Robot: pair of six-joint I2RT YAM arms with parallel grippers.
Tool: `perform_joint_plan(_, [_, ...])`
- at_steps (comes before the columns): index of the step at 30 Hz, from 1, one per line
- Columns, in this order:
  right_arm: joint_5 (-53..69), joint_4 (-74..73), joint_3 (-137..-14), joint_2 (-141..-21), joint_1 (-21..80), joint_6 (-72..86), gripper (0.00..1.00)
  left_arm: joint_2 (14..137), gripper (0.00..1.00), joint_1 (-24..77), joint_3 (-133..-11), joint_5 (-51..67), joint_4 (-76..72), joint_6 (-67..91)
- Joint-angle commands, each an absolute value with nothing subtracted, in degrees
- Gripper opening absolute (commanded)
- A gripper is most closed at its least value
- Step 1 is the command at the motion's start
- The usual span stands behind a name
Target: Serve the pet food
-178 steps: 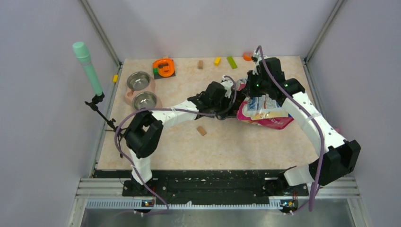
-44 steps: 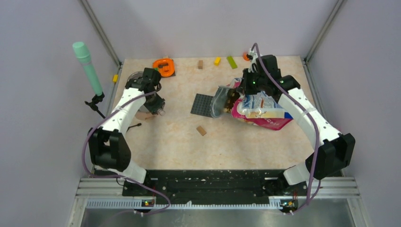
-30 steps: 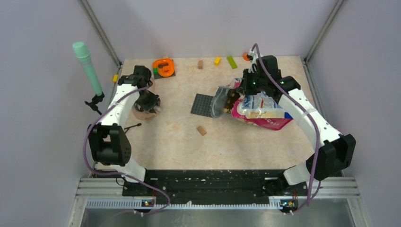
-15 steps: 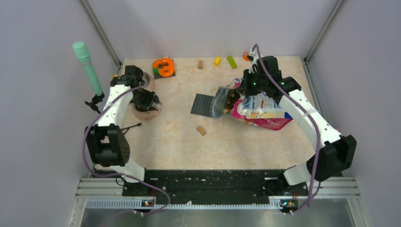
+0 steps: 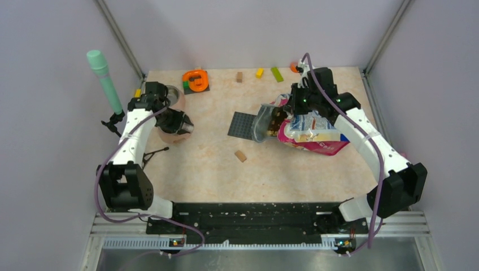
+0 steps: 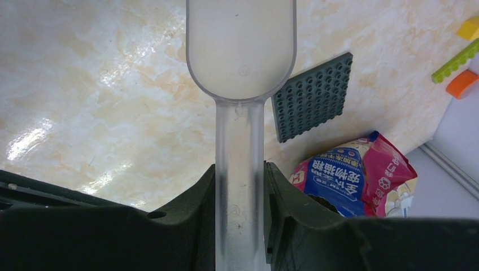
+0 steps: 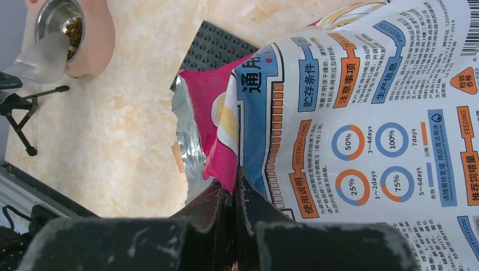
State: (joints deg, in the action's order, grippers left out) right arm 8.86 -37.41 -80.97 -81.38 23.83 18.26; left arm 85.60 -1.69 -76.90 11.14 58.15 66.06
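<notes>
At far left stands a round steel bowl in a pink stand (image 7: 51, 17), with dark-brown kibble pellets (image 7: 74, 29) already in it. Only the right wrist view shows this, because from above the left gripper (image 5: 179, 121) covers the bowl. That gripper is part-closed on the handle of a clear plastic scoop (image 6: 241, 51); its cup looks empty, though its translucency leaves me unsure. Mid-table lies a dark grey studded plate (image 6: 310, 96). At right, the glossy pink-and-blue food bag (image 5: 314, 137) lies on its side, with the right gripper (image 7: 237, 195) fully closed on its torn edge. Risk: if that thin pinch slips, the mouth could collapse or spill kibble onto the plate.
</notes>
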Motion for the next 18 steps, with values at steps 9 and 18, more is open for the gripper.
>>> perform_joint_plan(9, [12.9, -31.6, -83.3, -79.3, 24.2, 20.1, 0.00, 76.6, 0.00, -0.3, -75.7, 9.1, 54.1, 58.5])
perform_joint_plan(18, [12.4, -32.2, -84.2, -79.6, 24.2, 20.0, 0.00, 72.3, 0.00, 20.0, -74.9, 8.6, 46.8, 34.6])
